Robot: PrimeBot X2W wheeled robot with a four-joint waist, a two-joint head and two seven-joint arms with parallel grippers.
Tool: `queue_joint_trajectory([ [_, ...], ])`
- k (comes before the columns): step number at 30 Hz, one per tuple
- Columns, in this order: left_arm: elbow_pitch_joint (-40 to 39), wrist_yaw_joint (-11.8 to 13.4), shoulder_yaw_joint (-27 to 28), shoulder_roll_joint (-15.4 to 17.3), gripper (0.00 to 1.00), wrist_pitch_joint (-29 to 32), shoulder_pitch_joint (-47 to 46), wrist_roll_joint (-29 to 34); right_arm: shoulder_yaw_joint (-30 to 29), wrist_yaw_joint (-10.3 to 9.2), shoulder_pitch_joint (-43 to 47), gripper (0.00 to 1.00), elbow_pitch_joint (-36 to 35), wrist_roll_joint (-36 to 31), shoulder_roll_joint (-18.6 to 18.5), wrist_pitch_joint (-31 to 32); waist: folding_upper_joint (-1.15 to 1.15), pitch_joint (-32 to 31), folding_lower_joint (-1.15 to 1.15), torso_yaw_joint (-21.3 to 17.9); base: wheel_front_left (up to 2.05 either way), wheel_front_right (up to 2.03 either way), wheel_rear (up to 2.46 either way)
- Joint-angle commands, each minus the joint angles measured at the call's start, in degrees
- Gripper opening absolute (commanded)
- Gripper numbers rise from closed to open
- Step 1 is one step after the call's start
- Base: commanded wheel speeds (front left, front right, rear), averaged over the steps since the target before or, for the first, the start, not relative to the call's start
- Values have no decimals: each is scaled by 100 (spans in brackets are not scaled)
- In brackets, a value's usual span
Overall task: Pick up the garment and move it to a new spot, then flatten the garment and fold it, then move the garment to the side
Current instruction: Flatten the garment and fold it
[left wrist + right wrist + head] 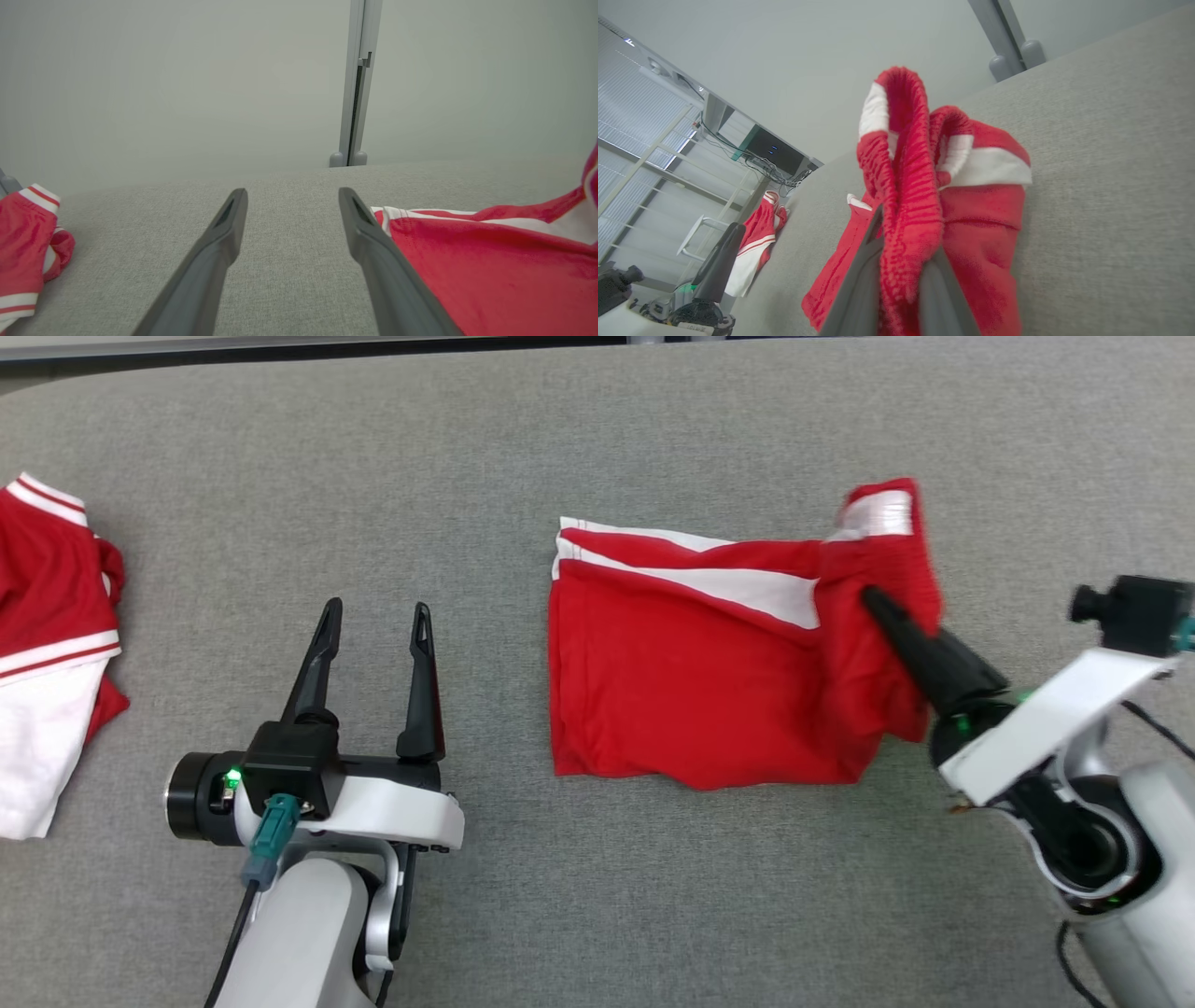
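Red garment point(691, 681), its right edge pinched by right tool point(870, 599).

You have the left gripper point(293, 192) spread wide and empty over the grey surface point(289, 266); the red garment point(490, 266) lies just right of it, a second red-and-white garment point(23, 238) far left, a grey post point(357, 84) beyond

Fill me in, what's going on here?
The right gripper is shut on the right end of the red garment, holding that end bunched and raised off the grey surface; the rest lies flat. The left gripper is open and empty, off to the garment's left. Another red-and-white garment lies at far left.
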Motion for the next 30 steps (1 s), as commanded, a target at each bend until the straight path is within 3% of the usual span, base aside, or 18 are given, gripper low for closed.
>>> queue_joint_trajectory([
  [1, 34, -22, -14, 3, 100, -17, -76, -28, 173, 2, -141, 0, -56, 34, 80, 141, 0, 34, 0, 83, 0, 0, 0],
  [6, 81, -29, -73, -88, 100, -29, -159, -64, 734, 2, -491, 0, 228, 24, 499, 354, 0, 116, 0, 297, 0, 0, 0],
  [13, 96, 1, -75, -162, 100, -38, -211, -98, 1245, 2, -920, 0, 900, -253, 813, 81, 0, 254, 0, 505, 0, 0, 0],
  [14, 100, 12, -54, -169, 100, -40, -211, -105, 1312, 2, -968, 20, 1006, -254, 862, 15, 0, 265, 0, 522, 0, 0, 0],
  [17, 84, 20, -27, -189, 100, -40, -222, -72, 1544, 2, -1083, 100, 1194, -283, 926, -166, 0, 296, 0, 557, 0, 0, 0],
  [24, 22, 41, 63, -203, 100, -42, -231, 7, 2017, 2, -1316, 100, 1010, -119, 853, -813, 0, 322, 0, 492, 0, 0, 0],
  [30, 23, 16, 117, -193, 100, -41, -216, 56, 2179, 2, -1423, 100, 733, -318, 431, -1806, 0, 248, 0, 342, 0, 0, 0],
])
